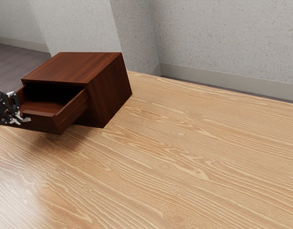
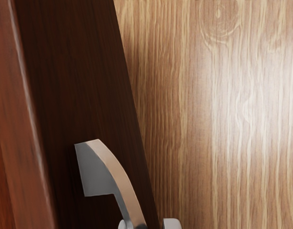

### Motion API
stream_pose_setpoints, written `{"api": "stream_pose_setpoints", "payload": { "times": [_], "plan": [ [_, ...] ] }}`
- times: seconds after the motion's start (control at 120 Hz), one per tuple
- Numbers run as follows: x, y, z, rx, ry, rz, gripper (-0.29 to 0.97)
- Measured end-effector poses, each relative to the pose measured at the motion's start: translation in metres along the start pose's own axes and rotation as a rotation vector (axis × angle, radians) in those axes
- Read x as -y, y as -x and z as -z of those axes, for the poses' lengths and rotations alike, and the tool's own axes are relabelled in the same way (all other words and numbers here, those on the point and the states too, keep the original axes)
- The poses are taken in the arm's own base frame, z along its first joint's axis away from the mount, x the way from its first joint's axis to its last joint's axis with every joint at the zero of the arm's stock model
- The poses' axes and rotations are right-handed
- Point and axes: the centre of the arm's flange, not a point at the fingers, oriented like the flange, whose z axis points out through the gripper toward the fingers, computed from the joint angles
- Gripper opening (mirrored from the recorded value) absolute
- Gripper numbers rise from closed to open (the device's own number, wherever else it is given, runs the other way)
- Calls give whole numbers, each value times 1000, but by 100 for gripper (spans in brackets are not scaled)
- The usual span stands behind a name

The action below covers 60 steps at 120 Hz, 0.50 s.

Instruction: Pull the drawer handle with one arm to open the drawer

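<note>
Found the drawer (image 1: pixel 53 112) partway out of the dark wooden cabinet (image 1: pixel 101 81), near the table's (image 1: pixel 184 157) far edge at the exterior view's left. Spotted the gripper (image 1: pixel 17 118) at the drawer front, beside the grey metal handle (image 2: pixel 106 179); could not tell the jaws' state, parted or clamped. Judged the drawer rigid, light, free-sliding; the curved handle, hard and slick, its one sound hold. Noted a wall (image 1: pixel 222 38) behind; judged the pull path unobstructed.

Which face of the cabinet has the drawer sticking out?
The face toward the hand, at the exterior view's left: the drawer juts from it. The top and other visible side of the cabinet are plain wood.
</note>
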Motion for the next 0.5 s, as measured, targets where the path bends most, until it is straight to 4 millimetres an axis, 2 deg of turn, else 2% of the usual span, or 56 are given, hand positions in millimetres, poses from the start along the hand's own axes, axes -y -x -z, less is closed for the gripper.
{"api": "stream_pose_setpoints", "payload": {
  "times": [0.183,0.35,0.45,0.5],
  "plan": [
    [-3,0,0,-1,4,-1,-3],
    [-4,0,2,-2,9,-1,5],
    [-6,-2,16,6,7,-1,10],
    [-6,-6,33,19,-3,-5,13]
  ]
}}
